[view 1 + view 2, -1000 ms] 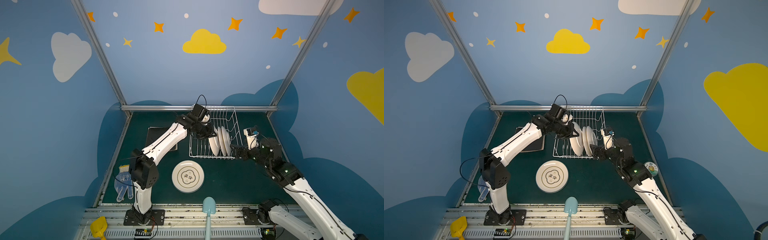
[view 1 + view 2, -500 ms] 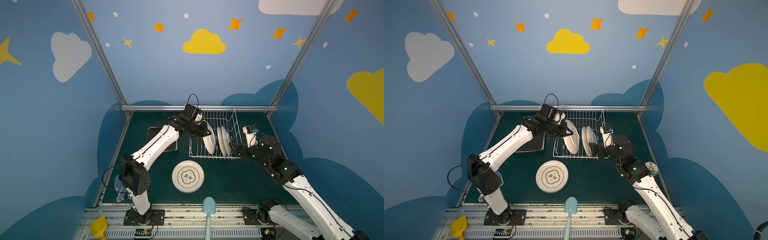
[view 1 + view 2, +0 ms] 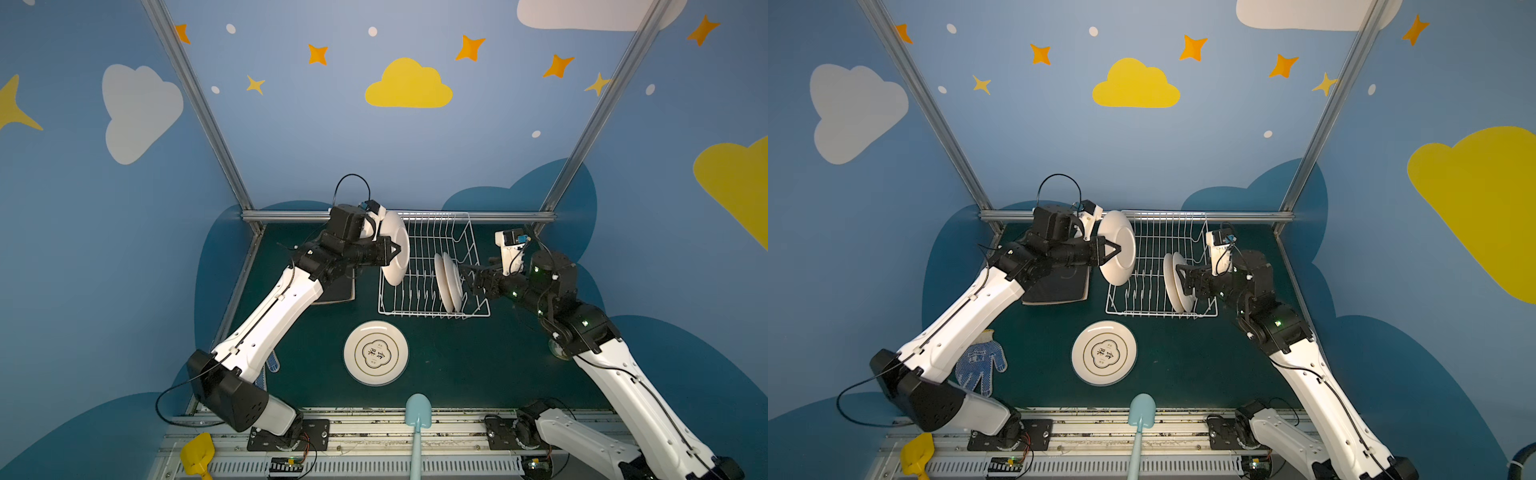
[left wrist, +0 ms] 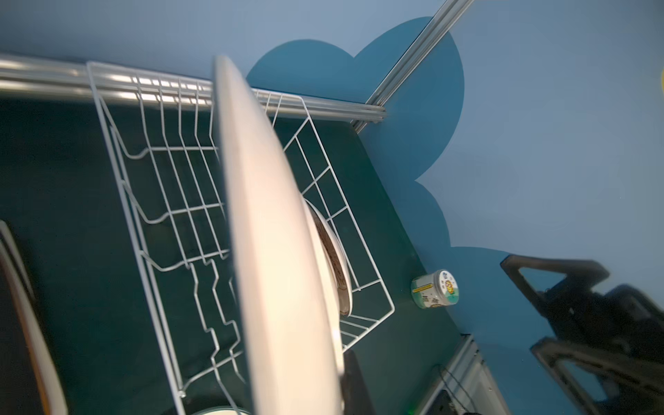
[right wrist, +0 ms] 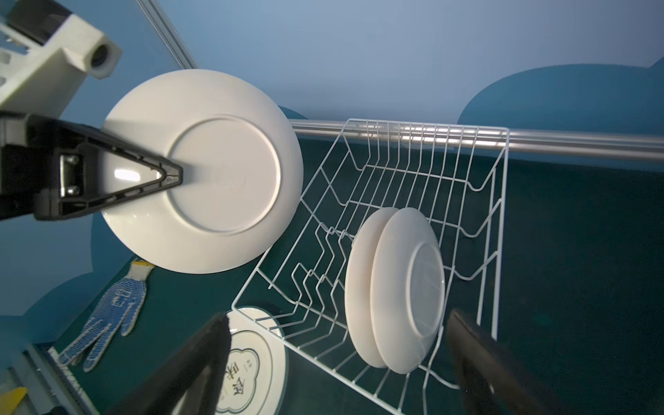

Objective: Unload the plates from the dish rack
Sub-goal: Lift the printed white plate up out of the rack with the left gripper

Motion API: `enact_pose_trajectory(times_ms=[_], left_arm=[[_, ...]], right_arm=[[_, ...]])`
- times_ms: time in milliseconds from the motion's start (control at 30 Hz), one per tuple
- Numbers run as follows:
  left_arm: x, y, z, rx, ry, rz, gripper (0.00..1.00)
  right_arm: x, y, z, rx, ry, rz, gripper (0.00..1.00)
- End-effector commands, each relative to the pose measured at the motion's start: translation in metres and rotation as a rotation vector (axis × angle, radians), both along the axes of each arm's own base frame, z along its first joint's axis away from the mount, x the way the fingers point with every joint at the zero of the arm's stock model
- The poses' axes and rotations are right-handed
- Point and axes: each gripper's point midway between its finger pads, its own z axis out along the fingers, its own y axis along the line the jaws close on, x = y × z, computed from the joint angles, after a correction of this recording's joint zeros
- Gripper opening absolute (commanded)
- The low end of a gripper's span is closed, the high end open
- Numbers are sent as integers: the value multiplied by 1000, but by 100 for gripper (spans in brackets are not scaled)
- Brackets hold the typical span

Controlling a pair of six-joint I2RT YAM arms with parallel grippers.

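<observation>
left hand [image 3: 1117, 249] pinching round plate [image 3: 1120, 272] over dish rack [image 3: 428, 232] — right hand [image 3: 467, 278] spread, beside racked plates [image 3: 444, 278]

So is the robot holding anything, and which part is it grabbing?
The left claw pinches a round white plate by its rim. The right claw is open and empty.

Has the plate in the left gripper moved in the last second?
Yes. The held plate, clamped by the left gripper, has risen out of the dish rack and shifted to its left rim, away from the two racked plates.
</observation>
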Motion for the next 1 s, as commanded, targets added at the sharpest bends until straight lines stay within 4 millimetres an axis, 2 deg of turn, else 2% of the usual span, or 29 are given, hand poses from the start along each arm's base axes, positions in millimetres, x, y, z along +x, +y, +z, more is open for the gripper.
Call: enact_pose_trajectory(times_ms=[0,267,533,667,833,967], left_arm=[[4,9,32,55,-264,-18,3],[-18,30,27,267,-521,-79,3],[-39,39,17,476,-732,-163,3],[-47,37,5,590,-832,-223,3],[-53,35,-11,735,-929,-270,3],[-51,34,-15,809,-978,-255,3]], right_arm=[[-3,11,12,87,65,34,93],[7,38,34,252,115,111,93],[16,61,50,391,140,179,91],[19,77,47,410,191,231,89],[22,87,40,423,226,228,89],[22,98,32,428,247,238,89]])
